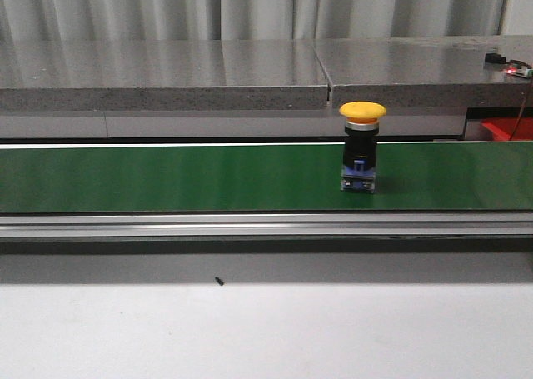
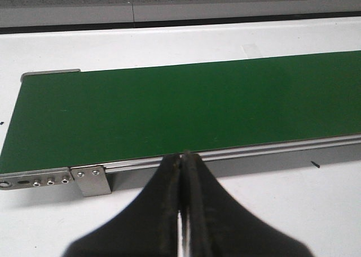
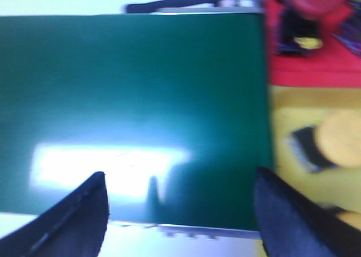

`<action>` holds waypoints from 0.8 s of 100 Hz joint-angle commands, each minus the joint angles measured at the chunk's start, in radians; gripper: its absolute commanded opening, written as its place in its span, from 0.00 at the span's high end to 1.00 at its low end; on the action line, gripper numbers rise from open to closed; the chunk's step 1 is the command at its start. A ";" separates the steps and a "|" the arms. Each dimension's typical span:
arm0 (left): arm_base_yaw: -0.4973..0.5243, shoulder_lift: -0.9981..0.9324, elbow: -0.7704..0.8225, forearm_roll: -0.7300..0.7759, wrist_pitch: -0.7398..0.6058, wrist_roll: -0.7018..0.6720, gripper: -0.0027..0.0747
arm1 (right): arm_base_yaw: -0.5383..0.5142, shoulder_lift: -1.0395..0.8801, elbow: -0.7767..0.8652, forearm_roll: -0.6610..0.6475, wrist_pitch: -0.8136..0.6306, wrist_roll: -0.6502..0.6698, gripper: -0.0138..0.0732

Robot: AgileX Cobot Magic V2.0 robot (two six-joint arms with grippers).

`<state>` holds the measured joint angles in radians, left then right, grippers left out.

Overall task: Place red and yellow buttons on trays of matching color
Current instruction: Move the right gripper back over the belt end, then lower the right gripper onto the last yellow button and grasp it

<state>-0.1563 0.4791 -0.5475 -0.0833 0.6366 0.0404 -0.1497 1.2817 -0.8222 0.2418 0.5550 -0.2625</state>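
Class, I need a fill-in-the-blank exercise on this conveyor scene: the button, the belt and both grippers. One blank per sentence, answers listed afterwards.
1. The button standing on the belt has a ____ cap.
2. The conveyor belt is ____ in colour.
3. The left gripper has its fingers ____.
4. The right gripper has its fingers ____.

Missing words: yellow; green; shut; open

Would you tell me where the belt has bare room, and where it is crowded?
The belt is bare left of the yellow button, and a shorter strip is free to its right. Past the belt's end, the right wrist view shows the red tray and yellow tray already holding buttons.
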 commanded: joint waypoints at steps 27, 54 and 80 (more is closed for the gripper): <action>-0.006 0.002 -0.028 -0.006 -0.068 -0.008 0.99 | 0.163 0.070 -0.240 0.015 0.238 -0.064 0.22; -0.006 0.002 -0.028 -0.006 -0.068 -0.008 0.99 | 0.254 0.198 -0.366 0.015 0.328 -0.118 0.22; -0.006 0.002 -0.028 -0.006 -0.068 -0.008 0.99 | 0.317 0.281 -0.405 0.022 0.340 -0.188 0.22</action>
<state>-0.1563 0.4791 -0.5475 -0.0833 0.6366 0.0404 0.1554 1.5819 -1.1884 0.2442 0.9078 -0.4157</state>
